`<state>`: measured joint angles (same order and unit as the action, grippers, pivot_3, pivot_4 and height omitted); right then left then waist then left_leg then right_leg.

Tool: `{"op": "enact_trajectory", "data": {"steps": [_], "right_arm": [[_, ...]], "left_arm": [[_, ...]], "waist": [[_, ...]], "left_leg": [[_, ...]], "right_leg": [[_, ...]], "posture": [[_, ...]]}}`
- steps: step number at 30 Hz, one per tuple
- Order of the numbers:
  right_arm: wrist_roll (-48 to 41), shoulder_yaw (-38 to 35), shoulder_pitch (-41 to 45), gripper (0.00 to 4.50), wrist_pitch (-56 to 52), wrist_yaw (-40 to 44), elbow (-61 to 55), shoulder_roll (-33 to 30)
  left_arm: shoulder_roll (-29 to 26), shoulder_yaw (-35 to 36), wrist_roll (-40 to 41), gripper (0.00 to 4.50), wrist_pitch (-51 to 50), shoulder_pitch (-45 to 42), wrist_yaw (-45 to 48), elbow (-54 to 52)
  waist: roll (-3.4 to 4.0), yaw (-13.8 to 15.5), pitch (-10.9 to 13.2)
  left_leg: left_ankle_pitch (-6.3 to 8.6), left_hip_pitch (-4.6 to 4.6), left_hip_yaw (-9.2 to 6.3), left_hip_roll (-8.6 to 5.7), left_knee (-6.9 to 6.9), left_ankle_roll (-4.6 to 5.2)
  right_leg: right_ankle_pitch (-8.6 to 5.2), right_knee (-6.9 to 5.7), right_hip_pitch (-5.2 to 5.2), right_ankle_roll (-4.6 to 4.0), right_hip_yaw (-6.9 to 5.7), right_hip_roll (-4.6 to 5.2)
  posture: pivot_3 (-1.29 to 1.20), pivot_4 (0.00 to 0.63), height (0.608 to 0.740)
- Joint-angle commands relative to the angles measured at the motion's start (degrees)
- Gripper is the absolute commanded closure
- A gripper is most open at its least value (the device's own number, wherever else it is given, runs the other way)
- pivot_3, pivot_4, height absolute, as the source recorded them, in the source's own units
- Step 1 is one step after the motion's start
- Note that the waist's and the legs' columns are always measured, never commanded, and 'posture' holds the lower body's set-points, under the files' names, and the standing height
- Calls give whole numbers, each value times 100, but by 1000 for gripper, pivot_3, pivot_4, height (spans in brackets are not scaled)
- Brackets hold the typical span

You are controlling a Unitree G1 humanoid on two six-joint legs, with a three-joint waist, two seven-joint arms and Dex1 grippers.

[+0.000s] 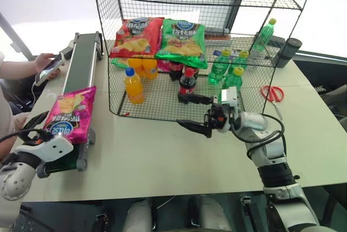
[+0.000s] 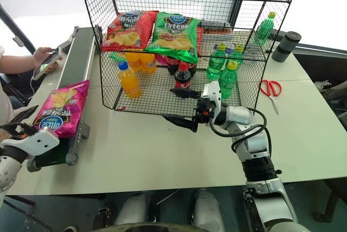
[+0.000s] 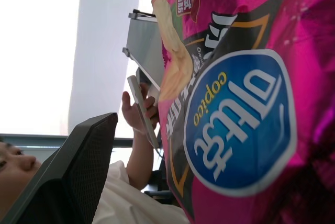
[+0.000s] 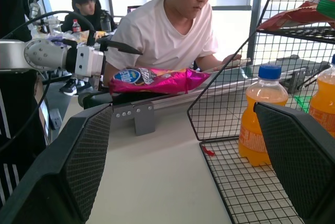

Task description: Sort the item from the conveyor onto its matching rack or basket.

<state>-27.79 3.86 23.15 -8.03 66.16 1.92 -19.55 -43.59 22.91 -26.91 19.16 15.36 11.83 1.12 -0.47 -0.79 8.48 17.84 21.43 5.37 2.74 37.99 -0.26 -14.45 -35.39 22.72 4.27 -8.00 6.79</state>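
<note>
The magenta-pink crisps bag (image 1: pixel 70 114) lies on the near end of the dark-green conveyor (image 1: pixel 81 61), its blue logo toward me. My left gripper (image 4: pixel 119 75) is open at that end, one finger above the bag and one below; the bag (image 3: pixel 235 119) sits right beside a black finger (image 3: pixel 73 171) in the left wrist view. I cannot tell whether the fingers touch it. The black wire rack (image 1: pixel 162 102) stands at the back of the table. My right gripper (image 1: pixel 181 110) hangs open and empty just in front of the rack's bottom tier.
A red crisps bag (image 1: pixel 135 37) and a green one (image 1: pixel 183 42) lie on the rack's middle shelf. Orange (image 1: pixel 133 87), cola (image 1: pixel 187 83) and green bottles (image 1: pixel 219 68) stand below. Red scissors (image 1: pixel 272 92) and a black cup (image 1: pixel 287 52) sit at the right. A person (image 4: pixel 172 30) holding a phone (image 1: pixel 47 68) sits beside the conveyor.
</note>
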Motion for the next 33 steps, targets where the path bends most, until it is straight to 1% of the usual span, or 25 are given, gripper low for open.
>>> {"op": "enact_trajectory", "data": {"steps": [1, 3, 4, 6, 7, 8, 9, 11, 12, 14, 16, 17, 19, 20, 22, 23, 25, 27, 28, 29, 30, 31, 33], "right_arm": [[10, -11, 35, 0, 85, -50, -183, -17], [30, -19, 25, 0, 73, -45, -182, -69], [49, -20, 29, 0, 72, -46, -171, -92], [87, -30, 49, 0, 113, -47, -120, -117], [91, -35, 66, 0, 120, -58, -94, -119], [106, -36, 77, 0, 133, -74, -79, -123], [116, -36, 82, 0, 147, -88, -75, -123], [130, -30, 90, 0, 143, -101, -68, -118], [154, -16, 91, 0, 154, -101, -63, -115], [185, -7, 98, 0, 158, -105, -45, -104], [208, -6, 80, 0, 159, -98, -53, -132], [215, -12, 74, 0, 156, -96, -51, -144], [224, -24, 64, 0, 155, -58, -38, -191], [233, -33, 70, 0, 162, -40, -15, -220], [220, -58, 91, 0, 153, 11, 32, -286], [211, -74, 105, 0, 145, 30, 57, -312], [182, -82, 95, 0, 102, 84, 62, -380], [140, -76, 56, 0, 13, 129, 27, -442], [43, -80, 10, 0, -167, 152, -53, -497], [-94, -93, -48, 0, -395, 198, -168, -569], [-317, -133, -112, 0, -803, 198, -329, -669], [-624, -164, -182, 0, -1395, 197, -529, -827], [-1398, -239, -385, 0, -2606, 304, -1040, -1273]], "left_arm": [[-31, -144, 106, 843, 29, -32, 18, -111], [7, -175, 214, 1724, -21, -51, 39, -118], [15, -186, 232, 2331, -36, -54, 35, -129], [7, -220, 235, 3380, -42, -51, 38, -142], [18, -211, 242, 3764, -50, -59, 12, -139], [20, -179, 263, 4314, -77, -88, -10, -135], [28, -141, 308, 4437, -113, -119, -18, -134], [63, -26, 580, 4437, -193, -209, 45, -184], [81, 50, 854, 4437, -219, -269, 146, -227], [152, 172, 1602, 4437, -284, -372, 477, -326], [134, 497, 2641, 4437, -418, -447, 966, -496], [133, 658, 3372, 4437, -716, -459, 1346, -662], [10, 911, 4861, 4437, -1271, -250, 2399, -1118], [-127, 1088, 5714, 4437, -1810, 4, 3006, -1463], [-461, 1633, 6938, 4437, -2726, 438, 3830, -1910], [-636, 1950, 7570, 4437, -3305, 560, 4028, -1976], [-976, 2513, 8504, 4437, -4245, 801, 4410, -2057], [-1163, 2791, 9478, 4437, -5067, 837, 4430, -2157], [-1206, 2794, 10001, 4437, -5431, 809, 4393, -2233], [-1210, 2685, 10354, 4437, -5670, 742, 4342, -2350], [-1219, 2462, 10680, 4437, -5883, 637, 4313, -2483], [-1239, 2186, 11013, 4437, -6109, 509, 4257, -2588], [-1096, 1437, 11292, 4437, -6288, 3, 4097, -2818]], "waist": [[0, -6, 0], [0, -7, 0], [0, -5, 0], [0, -3, 0], [0, -3, 0], [-1, -2, 0], [-1, -2, -1], [-1, -2, -1], [-2, -2, -1], [-4, 2, -3], [-5, -2, -2], [-5, -3, -2], [-4, -18, -2], [-3, -30, -2], [2, -51, 1], [5, -42, 4], [12, -28, 8], [18, -2, 12], [22, 8, 14], [23, 15, 14], [24, 20, 15], [23, 31, 14], [19, 81, 13]], "left_leg": [[0, -1, 1, 0, 0, 0], [0, 0, 1, 1, 0, 0], [0, 0, 1, 1, 0, 0], [0, 0, 2, 1, -1, 0], [0, 0, 2, 1, -1, 0], [0, 0, 2, 1, 0, 0], [0, 0, 2, 1, 0, 0], [0, 0, 2, 1, 0, 0], [0, 0, 2, 1, 0, 0], [0, 0, 2, 1, 0, 0], [0, 0, 2, 1, 0, 0], [0, 1, 1, 1, 0, -1], [-1, 0, 1, 2, 0, -2], [-1, 0, 1, 2, 0, -3], [-3, -1, 3, 5, 0, -6], [-3, -2, 3, 6, 0, -7], [-4, -2, 3, 5, 0, -9], [-6, -2, -1, 6, 1, -12], [-6, -6, -3, 3, 2, -12], [-6, -9, -5, -1, 3, -11], [-5, -9, -7, -2, 3, -11], [-5, -7, -8, -4, 3, -10], [-4, -2, -18, -7, 4, -8]], "right_leg": [[0, 0, 0, 0, 0, 0], [0, -1, 1, 0, 0, -1], [0, -1, 1, 0, 0, -2], [0, -1, 1, 0, 0, -1], [0, 0, 1, 0, 0, 0], [0, -1, 0, 0, 0, -1], [0, 0, 0, 0, 0, -1], [0, -1, 0, 0, 0, -1], [0, -1, 0, 0, 0, -1], [0, 0, 0, 0, 0, 0], [0, 0, 0, 0, 1, 1], [0, 1, 0, 0, 0, 1], [0, 1, 0, 0, 0, 1], [0, 1, 0, 0, 0, 1], [0, 4, 0, 0, 1, -1], [0, 5, -1, 0, 0, -2], [-1, 3, 2, -1, -2, -7], [-1, -1, 0, -2, -3, -15], [-2, 1, -2, -1, -3, -23], [-2, 3, 0, -2, -2, -23], [-2, 6, -4, -2, -2, -22], [-2, 7, -5, -2, -2, -20], [-2, 12, -18, -2, -2, -19]], "posture": [[0, 150, 740], [0, 150, 740], [0, 150, 740], [0, 150, 740], [0, 150, 740], [0, 150, 740], [0, 150, 740], [0, 150, 740], [0, 150, 740], [0, 150, 740], [0, 150, 740], [0, 150, 740], [0, 150, 740], [0, 150, 740], [0, 150, 740], [0, 150, 740], [0, 150, 740], [0, 150, 740], [0, 150, 740], [0, 150, 740], [0, 150, 740], [0, 150, 740], [0, 150, 740]]}}
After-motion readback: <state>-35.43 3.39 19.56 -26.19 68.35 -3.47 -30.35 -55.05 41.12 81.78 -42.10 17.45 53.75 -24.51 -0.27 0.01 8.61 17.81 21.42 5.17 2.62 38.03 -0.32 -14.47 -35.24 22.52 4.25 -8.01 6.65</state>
